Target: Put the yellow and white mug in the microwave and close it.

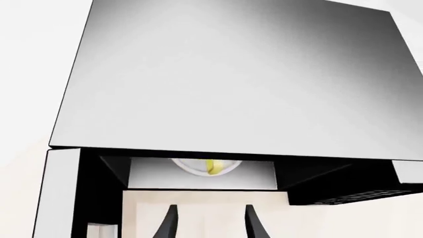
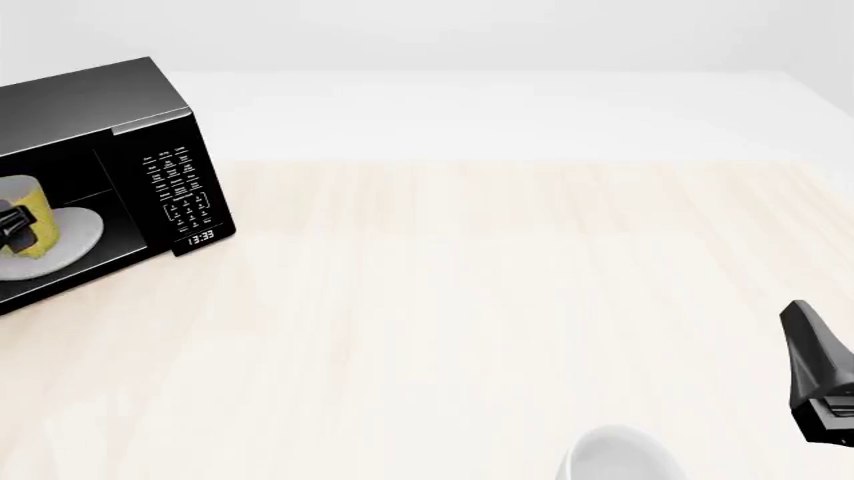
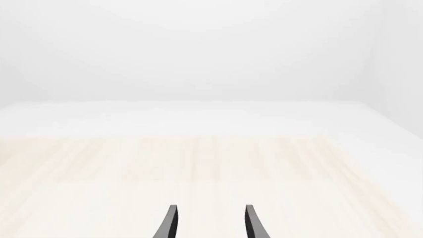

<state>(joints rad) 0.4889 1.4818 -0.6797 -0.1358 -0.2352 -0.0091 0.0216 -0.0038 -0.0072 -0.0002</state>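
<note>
The black microwave [image 2: 167, 150] stands at the table's far left with its cavity open. Inside, the yellow and white mug [image 2: 34, 215] sits upright on the white round plate [image 2: 74, 235]. In the left wrist view the mug [image 1: 213, 167] is only a yellow sliver on the plate, under the microwave's grey top [image 1: 231, 74]. My left gripper [image 1: 211, 210] hangs outside the cavity, open, with nothing between its fingers. A dark piece of it [image 2: 14, 225] overlaps the mug at the front view's left edge. My right gripper [image 3: 210, 210] is open and empty, low at the right edge [image 2: 801, 325].
A plain white round cup [image 2: 621, 458] sits at the table's near edge, just left of my right gripper. The microwave's button panel and clock [image 2: 180, 190] face the table's middle. A light panel with a black frame [image 1: 59, 193], apparently the open door, stands beside the cavity.
</note>
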